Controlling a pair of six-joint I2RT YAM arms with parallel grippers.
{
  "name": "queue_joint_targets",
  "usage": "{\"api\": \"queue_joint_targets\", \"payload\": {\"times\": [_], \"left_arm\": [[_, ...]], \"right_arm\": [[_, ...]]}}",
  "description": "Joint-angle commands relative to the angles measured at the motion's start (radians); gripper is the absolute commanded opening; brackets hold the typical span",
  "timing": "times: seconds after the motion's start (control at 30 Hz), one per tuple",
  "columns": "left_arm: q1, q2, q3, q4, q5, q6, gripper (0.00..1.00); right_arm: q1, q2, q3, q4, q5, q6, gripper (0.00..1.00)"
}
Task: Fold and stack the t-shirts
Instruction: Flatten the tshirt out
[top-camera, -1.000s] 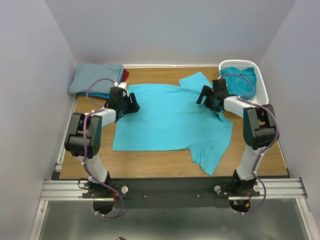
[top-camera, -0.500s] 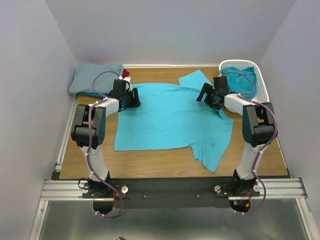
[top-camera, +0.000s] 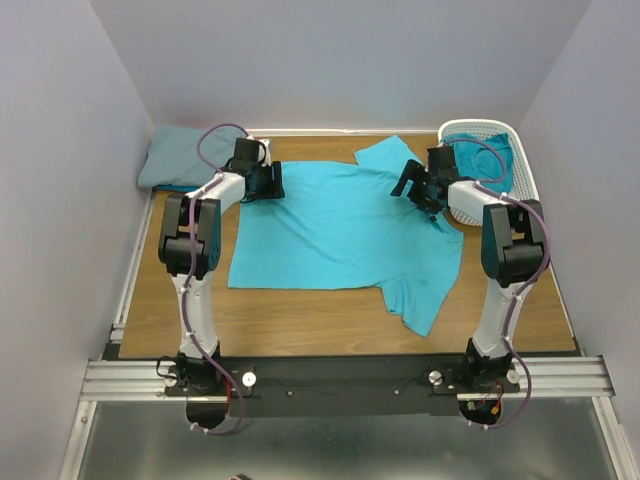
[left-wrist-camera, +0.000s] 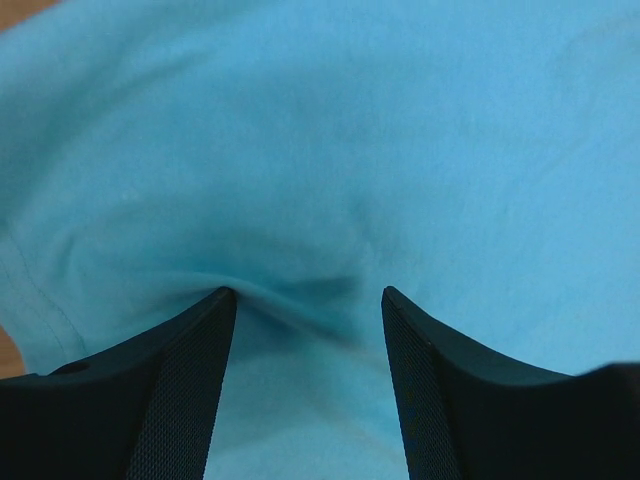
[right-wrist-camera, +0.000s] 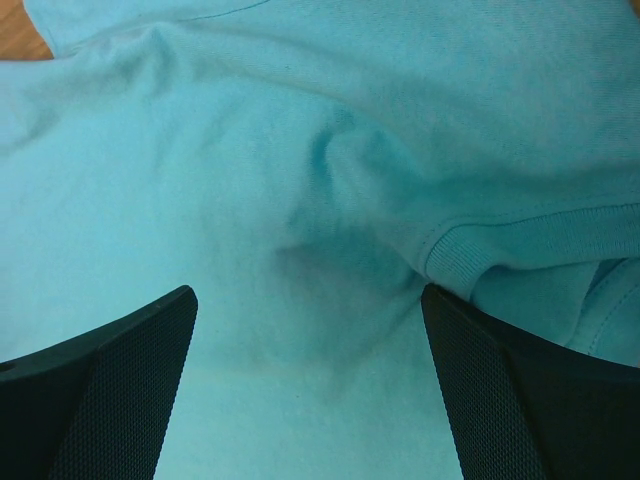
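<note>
Turquoise t-shirt (top-camera: 340, 230) spread flat on the wooden table (top-camera: 330, 325), its long axis running left to right, hem edge at the left and collar (right-wrist-camera: 520, 240) at the right, one sleeve pointing far and one near. The left gripper (left-wrist-camera: 304, 300) sits on the shirt's far-left corner, jaws moderately apart with a pucker of cloth raised between the tips. The right gripper (right-wrist-camera: 308, 300) sits by the collar, jaws spread wide and holding nothing. Each arm is nearer its own end of the far edge. The far-left corner itself is hidden under the claw. Folded grey-blue tee (top-camera: 185, 155) lies far left, and a teal tee (top-camera: 485, 165) sits in the white basket (top-camera: 527, 175).
</note>
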Motion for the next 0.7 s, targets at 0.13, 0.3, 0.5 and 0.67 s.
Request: {"api": "queue_joint_targets", "payload": {"times": [0.13,0.3,0.5,0.67], "left_arm": [[0.000,0.105,0.149,-0.139,0.014,0.044,0.68],[-0.002,0.050,0.170,-0.142,-0.015,0.035,0.68],[-0.011,-0.193,-0.002,-0.042,-0.136,-0.005,0.69],[-0.034,-0.468,-0.313,0.047,-0.355,-0.102,0.71]], "right_arm": [[-0.016,0.061,0.056,-0.089,-0.039,-0.011,1.00],[-0.014,0.017,0.073,-0.103,-0.084,-0.061,1.00],[-0.016,-0.107,0.036,-0.103,-0.125,-0.107,1.00],[-0.014,-0.221,-0.063,-0.101,-0.107,-0.123,1.00]]}}
